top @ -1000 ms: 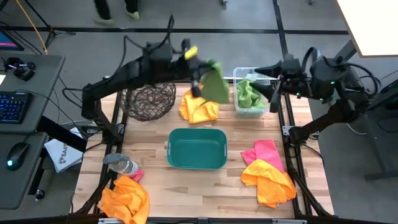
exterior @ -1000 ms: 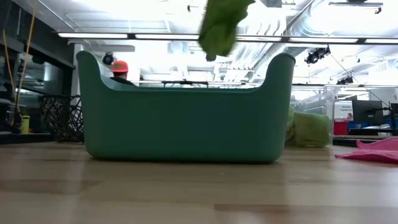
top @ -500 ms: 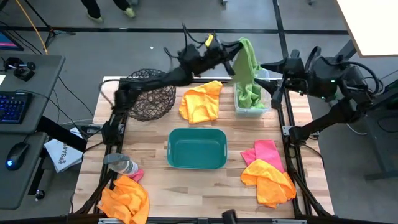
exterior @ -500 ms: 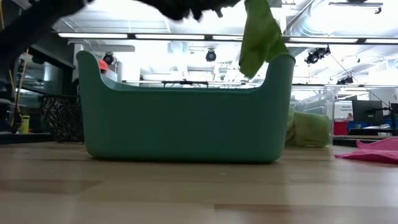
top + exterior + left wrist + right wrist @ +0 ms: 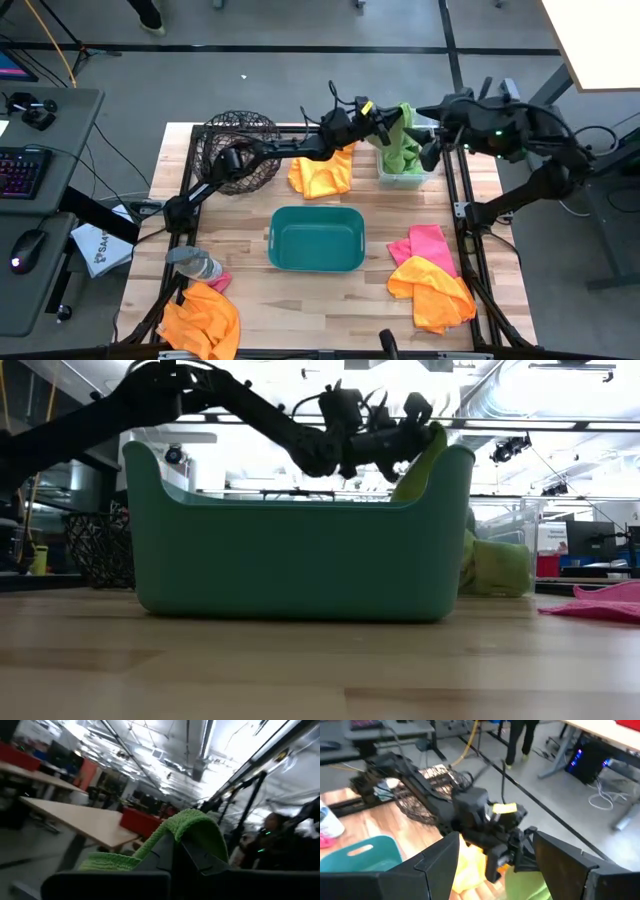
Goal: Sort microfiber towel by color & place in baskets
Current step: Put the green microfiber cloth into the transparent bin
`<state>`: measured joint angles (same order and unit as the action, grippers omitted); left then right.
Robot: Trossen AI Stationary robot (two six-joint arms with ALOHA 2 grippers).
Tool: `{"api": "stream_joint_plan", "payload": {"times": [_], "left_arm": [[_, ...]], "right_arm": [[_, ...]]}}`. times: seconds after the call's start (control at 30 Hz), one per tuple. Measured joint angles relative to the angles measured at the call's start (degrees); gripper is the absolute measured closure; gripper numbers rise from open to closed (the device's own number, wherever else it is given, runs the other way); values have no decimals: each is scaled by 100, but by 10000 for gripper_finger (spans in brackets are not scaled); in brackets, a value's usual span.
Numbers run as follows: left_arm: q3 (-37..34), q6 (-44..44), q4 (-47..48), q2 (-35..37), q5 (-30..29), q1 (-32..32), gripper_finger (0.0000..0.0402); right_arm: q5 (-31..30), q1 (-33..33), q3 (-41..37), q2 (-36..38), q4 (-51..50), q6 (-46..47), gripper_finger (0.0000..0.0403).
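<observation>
A lime green towel (image 5: 403,128) is held pinched in the fingers of the left gripper (image 5: 381,124), at the upper middle of the high view, right over the clear bin (image 5: 428,172), where green cloth (image 5: 397,156) already lies. The right gripper (image 5: 432,152) waits just right of the bin, its fingers spread wide and holding nothing. By this, green sorting is judged nearly done once this towel is let go. Still loose on the table (image 5: 250,290) are 3 orange towels, upper middle (image 5: 320,172), lower left (image 5: 200,318) and lower right (image 5: 432,290), and a pink towel (image 5: 428,242) at right. The teal tub (image 5: 317,238) looks empty; the wire-mesh basket (image 5: 240,152) appears empty too
</observation>
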<state>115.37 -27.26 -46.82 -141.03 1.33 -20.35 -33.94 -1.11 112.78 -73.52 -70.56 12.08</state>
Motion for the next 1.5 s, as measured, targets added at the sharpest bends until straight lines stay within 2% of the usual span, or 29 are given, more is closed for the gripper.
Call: {"api": "stream_joint_plan", "payload": {"times": [0.1, 0.27, 0.37, 0.47, 0.57, 0.67, 0.77, 0.9, 1.07, 1.23, 1.33, 1.4, 1.5], "left_arm": [[11, -53, -73, 41, 26, 138, 401], [13, 1035, 337, 41, 130, 364, 391], [13, 1400, 755, 41, 138, 418, 368], [13, 1848, 1083, 39, 132, 418, 336], [13, 2202, 1510, 39, 130, 407, 300], [11, 2380, 1984, 79, 126, 390, 270], [9, 2726, 2698, 286, 122, 390, 254], [13, 3528, 3426, 613, 111, 388, 250], [13, 4163, 4138, 1067, 1, 300, 250], [13, 5040, 5539, 1736, -351, 95, 250], [4, 4948, 6400, 2279, -217, -165, 250], [-32, 4614, 6766, 2683, 140, -447, 255], [-358, 4098, 6790, 3357, 564, -869, 289]], "right_arm": [[-23, 116, -260, -4, -7, 161, 153], [-57, 406, -709, -6, 5, 629, 153], [-133, 656, -941, -4, -20, 1081, 153], [-513, 966, -1097, -7, -429, 1979, 154], [-537, 1331, -1257, 2, -769, 2426, 158], [-290, 1694, -1419, 4, -1098, 2803, 164], [302, 2078, -1608, 7, -1279, 2965, 170], [999, 2498, -1951, 7, -1270, 2793, 174], [1386, 2924, -2407, 8, -1124, 2532, 174], [2027, 3221, -2866, 9, -637, 1932, 174], [2458, 3319, -3181, 11, 45, 1393, 174], [2718, 3388, -3422, 4, 587, 991, 174], [3147, 3462, -3728, -24, 1358, 441, 174]]}}
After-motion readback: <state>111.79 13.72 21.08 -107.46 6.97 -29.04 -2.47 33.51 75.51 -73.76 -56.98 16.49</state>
